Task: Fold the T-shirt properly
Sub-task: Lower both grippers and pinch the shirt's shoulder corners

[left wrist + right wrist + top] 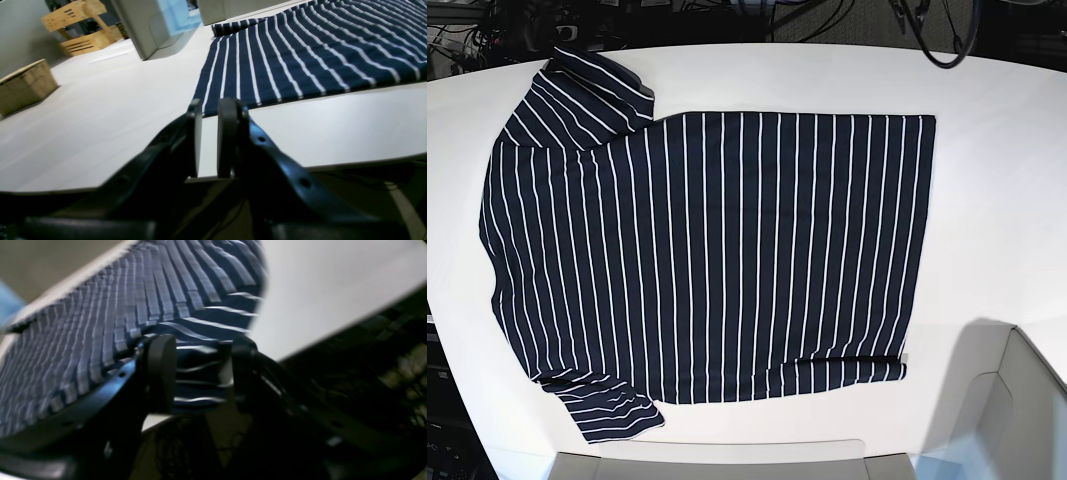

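Note:
The T-shirt [707, 255], dark navy with thin white stripes, lies spread flat on the white table [997, 200]; its sleeves are at the left and its hem at the right. In the left wrist view my left gripper [212, 104] hangs at the table's front edge, just short of the shirt's hem corner [213, 96]. Its jaws stand slightly apart with only bare table showing between them. In the blurred right wrist view my right gripper [201, 370] is wide open, with the striped sleeve fabric [196, 350] showing in the gap. My left gripper's fingertips show at the top edge of the base view.
Grey housings [717, 462] [1017, 400] stand along the table's near edge in the base view. The left wrist view shows a grey housing [156, 26] on the table, wooden crates [78, 30] and a woven box [25, 85] beyond. Cables [927, 30] hang behind the table.

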Robot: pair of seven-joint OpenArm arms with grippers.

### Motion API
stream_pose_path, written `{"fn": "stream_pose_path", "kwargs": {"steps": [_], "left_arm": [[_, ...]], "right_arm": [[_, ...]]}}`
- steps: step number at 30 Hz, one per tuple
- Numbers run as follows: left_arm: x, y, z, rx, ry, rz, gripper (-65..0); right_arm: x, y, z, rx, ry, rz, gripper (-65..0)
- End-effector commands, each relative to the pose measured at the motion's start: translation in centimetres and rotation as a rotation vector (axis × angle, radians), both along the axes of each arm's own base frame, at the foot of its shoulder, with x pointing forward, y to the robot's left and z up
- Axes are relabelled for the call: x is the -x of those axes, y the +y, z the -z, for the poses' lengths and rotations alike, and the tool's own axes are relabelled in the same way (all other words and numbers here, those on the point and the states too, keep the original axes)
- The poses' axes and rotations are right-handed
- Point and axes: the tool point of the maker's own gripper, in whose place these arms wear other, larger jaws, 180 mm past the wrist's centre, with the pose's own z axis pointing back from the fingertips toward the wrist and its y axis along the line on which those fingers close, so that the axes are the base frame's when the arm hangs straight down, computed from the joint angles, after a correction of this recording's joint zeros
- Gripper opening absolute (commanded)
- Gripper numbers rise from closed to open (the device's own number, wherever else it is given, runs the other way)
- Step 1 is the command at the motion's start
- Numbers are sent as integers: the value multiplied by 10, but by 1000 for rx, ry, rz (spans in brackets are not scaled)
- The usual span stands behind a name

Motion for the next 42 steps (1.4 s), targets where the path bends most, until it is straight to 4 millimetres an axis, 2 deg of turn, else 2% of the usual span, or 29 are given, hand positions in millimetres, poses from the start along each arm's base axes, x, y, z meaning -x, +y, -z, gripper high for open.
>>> {"fn": "stream_pose_path", "kwargs": {"steps": [1,5,11,14,22,25,31,34,37,42], "left_arm": [[5,0,-4,-3,3,-2,-553],[3,1,-2,-1,7,-4,-553],[2,0,-2,-1,6,-3,-553],[2,1,-2,-3,6,-3,-553],[3,1,-2,-4,7,-7,-553],[3,1,-2,-4,6,-7,-553],[3,1,-2,-4,6,-7,-552],[0,1,-4,-4,-3,-5,-551],[-11,0,-13,-4,-22,-3,-550],[-54,1,-36,9,-35,-17,-511]], "right_arm": [[0,-6,-4,11,0,3,-377],[-22,-11,10,-3,51,-30,-377],[-52,-1,28,-52,97,-76,-377],[-61,2,41,-74,139,-92,-377],[-43,0,67,-106,201,-29,-378],[-41,0,69,-130,201,-10,-378],[-42,7,69,-229,164,-16,-378],[-47,26,76,-292,194,-79,-378],[-54,35,82,-320,220,-118,-378],[-55,43,84,-337,225,-123,-378]]}}
